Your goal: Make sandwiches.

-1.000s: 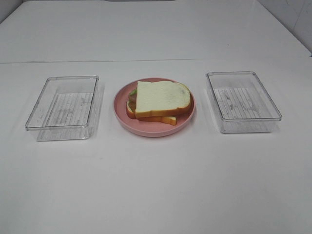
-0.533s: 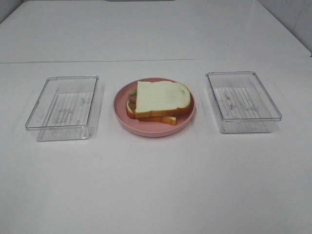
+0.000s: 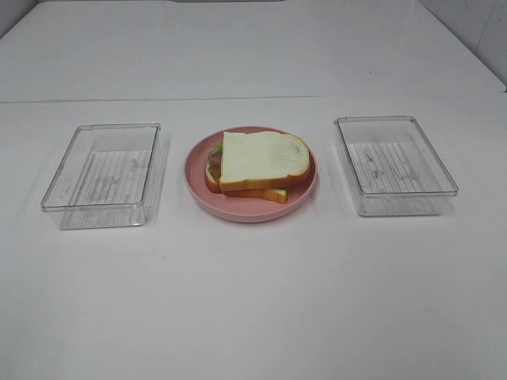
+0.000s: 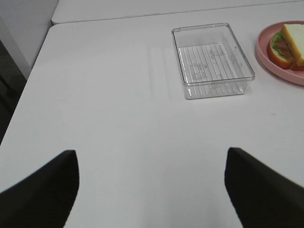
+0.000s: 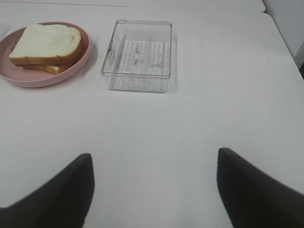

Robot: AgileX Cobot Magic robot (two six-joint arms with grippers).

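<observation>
No readable text, label, brand, number or sign anywhere in these views.

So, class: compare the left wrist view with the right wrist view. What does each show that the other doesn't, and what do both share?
Only the left wrist view shows the left tray, the lettuce peeking from the sandwich, and the left gripper with its fingers apart. Only the right wrist view shows the right tray, the whole top bread slice, and the open right gripper. Both share the pink plate, the sandwich and the white table.
</observation>
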